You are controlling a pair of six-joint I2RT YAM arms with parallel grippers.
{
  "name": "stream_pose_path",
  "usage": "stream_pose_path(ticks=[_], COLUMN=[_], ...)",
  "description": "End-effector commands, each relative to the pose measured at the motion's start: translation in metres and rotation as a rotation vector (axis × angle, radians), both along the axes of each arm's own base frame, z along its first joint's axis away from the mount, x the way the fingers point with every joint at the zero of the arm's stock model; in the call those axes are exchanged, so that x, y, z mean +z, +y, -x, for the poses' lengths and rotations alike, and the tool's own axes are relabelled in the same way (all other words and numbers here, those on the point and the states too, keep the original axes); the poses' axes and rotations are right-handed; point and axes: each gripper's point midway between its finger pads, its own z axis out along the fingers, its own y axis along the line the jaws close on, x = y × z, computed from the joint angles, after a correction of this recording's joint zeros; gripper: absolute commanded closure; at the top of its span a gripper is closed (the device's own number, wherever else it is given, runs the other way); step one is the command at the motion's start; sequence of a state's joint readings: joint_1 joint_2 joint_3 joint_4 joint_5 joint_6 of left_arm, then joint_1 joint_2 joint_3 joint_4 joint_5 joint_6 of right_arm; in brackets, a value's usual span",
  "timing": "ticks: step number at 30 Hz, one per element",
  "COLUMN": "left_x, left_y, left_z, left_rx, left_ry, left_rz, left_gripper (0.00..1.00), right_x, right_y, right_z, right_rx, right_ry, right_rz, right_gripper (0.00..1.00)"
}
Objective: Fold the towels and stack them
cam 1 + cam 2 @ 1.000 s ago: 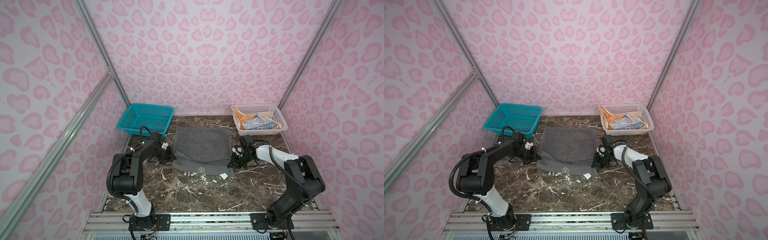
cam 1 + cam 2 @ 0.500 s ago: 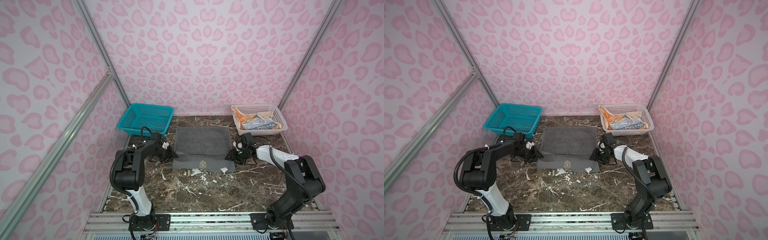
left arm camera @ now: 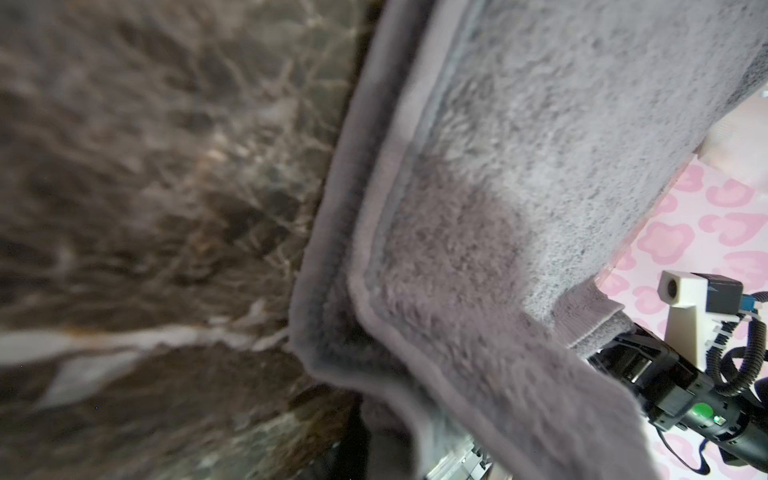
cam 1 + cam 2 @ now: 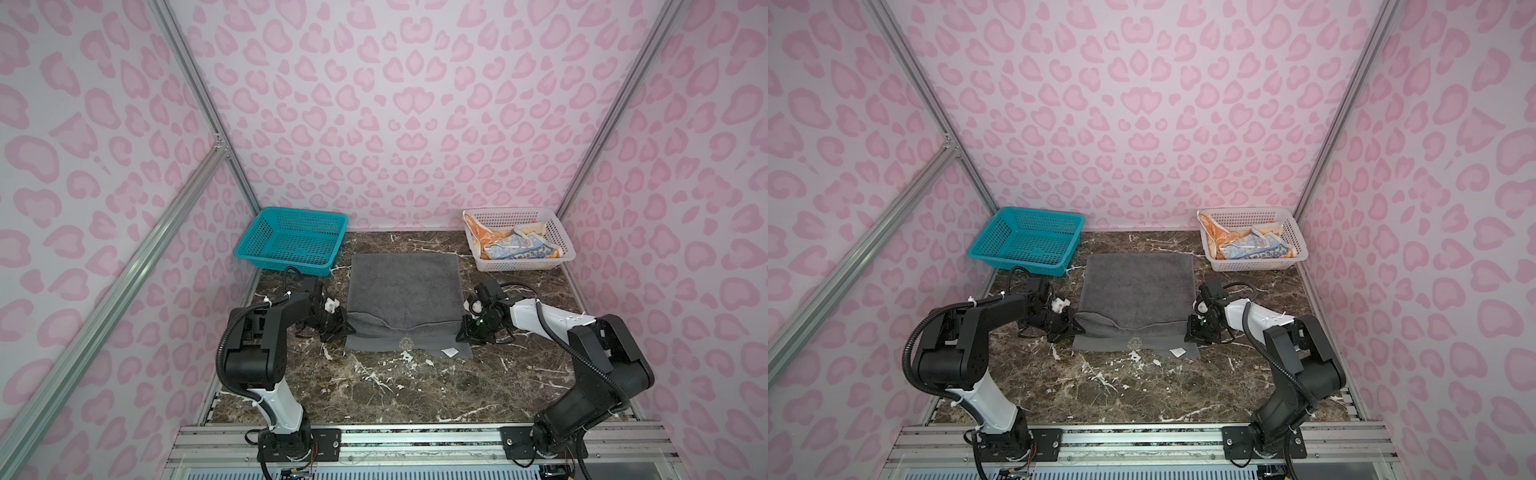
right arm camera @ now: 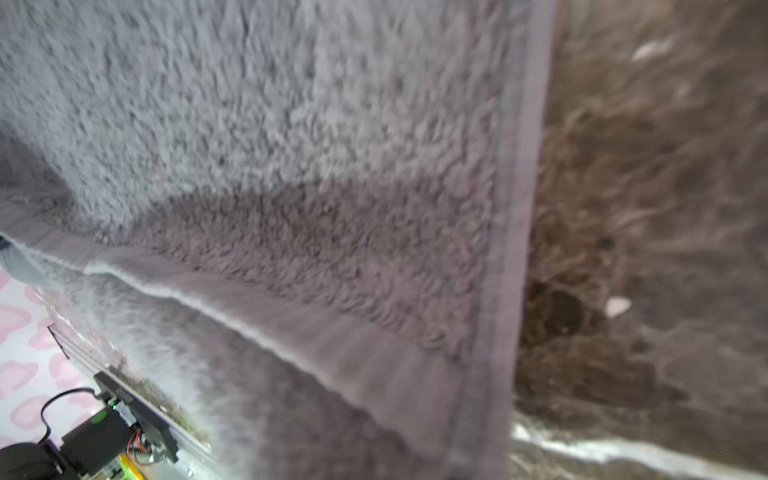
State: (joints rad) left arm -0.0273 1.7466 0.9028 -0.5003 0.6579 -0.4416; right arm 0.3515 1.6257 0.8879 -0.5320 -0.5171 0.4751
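The step in hand looks like a fold of the grey towel (image 4: 403, 291). It lies on the tabletop (image 4: 395, 395) midway between the left and right edges, nearer the back edge. Its upper layer is doubled over the lower one, leaving a front strip with the crest emblem (image 4: 405, 343) uncovered.

The left pincer (image 4: 345, 326) sits at the upper layer's front left corner, pressed together. Its tips are hidden under cloth, but the raised corner suggests it pinches the towel. The right pincer (image 4: 463, 332) is at the front right corner. In the left wrist view the hem corner (image 3: 586, 320) runs into it, so it appears to pinch too. Between the 2 the edge sags.

The orange towel (image 4: 476, 232) and multicolour towel (image 4: 519, 249) lie crumpled in the white basket (image 4: 519, 264) at the back right corner.

The next move, I judge, calls for both arms to carry that edge together, level and taut, so the hems line up.
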Motion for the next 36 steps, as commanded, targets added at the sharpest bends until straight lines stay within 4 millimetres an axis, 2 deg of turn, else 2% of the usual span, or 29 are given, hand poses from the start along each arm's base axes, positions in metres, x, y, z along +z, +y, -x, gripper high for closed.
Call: stream_pose_path(ticks=[1,5,8,12,15,18,19,20,22,26,27,28,30,33,36], left_x=[0.011,0.027,0.034,0.030,0.020,0.012,0.010,0.008,0.007,0.013,0.016,0.019,0.028,0.039,0.042], left_y=[0.000,0.000,0.000,0.002,0.003,0.005,0.005,0.005,0.007,0.015,0.016,0.017,0.018,0.020,0.021], left_z=[0.003,0.007,0.014,0.031,0.046,0.056,0.058,0.061,0.064,0.062,0.058,0.055,0.046,0.030,0.013], left_rx=[-0.016,-0.024,-0.025,-0.028,-0.025,-0.017,-0.016,-0.013,-0.009,-0.005,-0.005,-0.001,0.005,0.015,0.022], left_ry=[-0.010,-0.018,-0.013,0.026,0.072,0.107,0.115,0.124,0.135,0.118,0.104,0.093,0.060,0.010,-0.029], left_rz=[0.002,-0.001,0.005,-0.008,-0.015,-0.024,-0.026,-0.028,-0.041,-0.096,-0.101,-0.106,-0.115,-0.131,-0.139], left_gripper=[0.97,0.97,0.97,0.97,0.97,0.97,0.97,0.96,0.91,0.67,0.65,0.56,0.50,0.46,0.45], right_x=[0.008,0.025,0.027,0.017,0.010,0.003,0.001,0.000,0.002,0.012,0.015,0.019,0.024,0.025,0.018], right_y=[-0.002,0.006,0.008,-0.001,-0.010,-0.021,-0.023,-0.025,-0.025,-0.032,-0.033,-0.034,-0.033,-0.032,-0.033], right_z=[0.010,0.020,0.035,0.063,0.076,0.079,0.079,0.078,0.074,0.056,0.049,0.041,0.024,0.000,-0.019], right_rx=[0.032,0.048,0.063,0.086,0.081,0.077,0.080,0.083,0.092,0.090,0.086,0.077,0.039,-0.050,-0.118], right_ry=[0.032,0.081,0.165,0.292,0.340,0.354,0.352,0.347,0.319,0.198,0.163,0.117,0.040,-0.046,-0.097], right_rz=[0.010,-0.064,-0.085,-0.028,0.024,0.091,0.108,0.127,0.148,0.193,0.203,0.206,0.195,0.155,0.142], right_gripper=[0.91,0.96,0.97,0.96,0.95,0.90,0.86,0.78,0.66,0.51,0.50,0.49,0.47,0.48,0.48])
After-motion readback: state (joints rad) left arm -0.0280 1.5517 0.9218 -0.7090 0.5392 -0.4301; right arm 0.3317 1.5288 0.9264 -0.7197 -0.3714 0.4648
